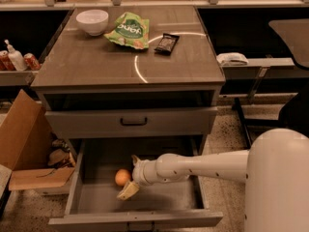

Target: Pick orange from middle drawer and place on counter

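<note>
The green bag [128, 30] on the worktop [96, 66] carries white lettering, seen upside down and not legible. Any print on the dark packet [167, 43] beside it is too small to read. The orange [121, 177] sits on the floor of the open drawer [164, 199], left of centre. The gripper [130, 176] reaches into the drawer from the right with its jaws spread, one either side of the fruit's right flank. Whether they touch it cannot be told.
</note>
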Controlling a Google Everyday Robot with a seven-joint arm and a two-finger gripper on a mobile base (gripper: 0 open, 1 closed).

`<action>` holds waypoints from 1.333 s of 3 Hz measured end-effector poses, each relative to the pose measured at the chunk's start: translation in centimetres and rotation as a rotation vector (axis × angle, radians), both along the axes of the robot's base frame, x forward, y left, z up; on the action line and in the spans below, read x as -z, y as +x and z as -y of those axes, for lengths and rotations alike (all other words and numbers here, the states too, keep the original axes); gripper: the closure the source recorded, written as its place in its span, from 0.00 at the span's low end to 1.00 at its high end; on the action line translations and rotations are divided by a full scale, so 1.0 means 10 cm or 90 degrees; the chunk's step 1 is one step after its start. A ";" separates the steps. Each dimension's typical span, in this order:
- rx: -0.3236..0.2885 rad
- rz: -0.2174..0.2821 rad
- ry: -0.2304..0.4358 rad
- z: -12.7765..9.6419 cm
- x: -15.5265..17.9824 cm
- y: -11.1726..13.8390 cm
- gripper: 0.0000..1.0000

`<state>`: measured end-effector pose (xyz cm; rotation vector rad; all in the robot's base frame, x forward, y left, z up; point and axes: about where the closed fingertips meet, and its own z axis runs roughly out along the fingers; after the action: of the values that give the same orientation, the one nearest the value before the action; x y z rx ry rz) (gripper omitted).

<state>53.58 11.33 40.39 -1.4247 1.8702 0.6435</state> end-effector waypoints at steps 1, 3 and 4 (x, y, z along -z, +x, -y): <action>-0.012 -0.004 0.009 -0.10 0.08 0.01 0.00; -0.026 -0.019 0.017 -0.23 0.21 0.03 0.19; -0.031 -0.027 0.014 -0.24 0.25 0.03 0.43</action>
<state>53.88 13.74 37.92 -1.4568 1.8601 0.7211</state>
